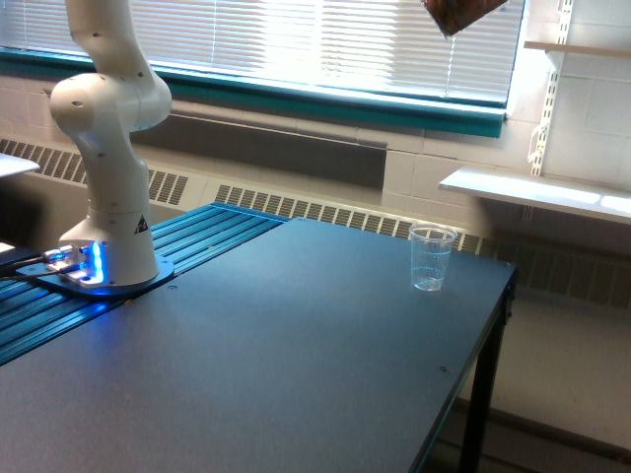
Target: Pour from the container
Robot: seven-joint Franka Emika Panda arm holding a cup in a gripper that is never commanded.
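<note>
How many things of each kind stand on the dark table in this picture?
Clear plastic cup: 1
Robot arm, on its base at the exterior view's left: 1
Total on the table: 2
A brownish thing shows at the top edge, above the table; what it is cannot be told.

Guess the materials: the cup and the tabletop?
Cup: looks like thin clear plastic, see-through walls with faint printed markings, glossy rim. Tabletop: dark, matte, smooth, with soft window glare; probably laminate or coated board, can't tell which.
</note>
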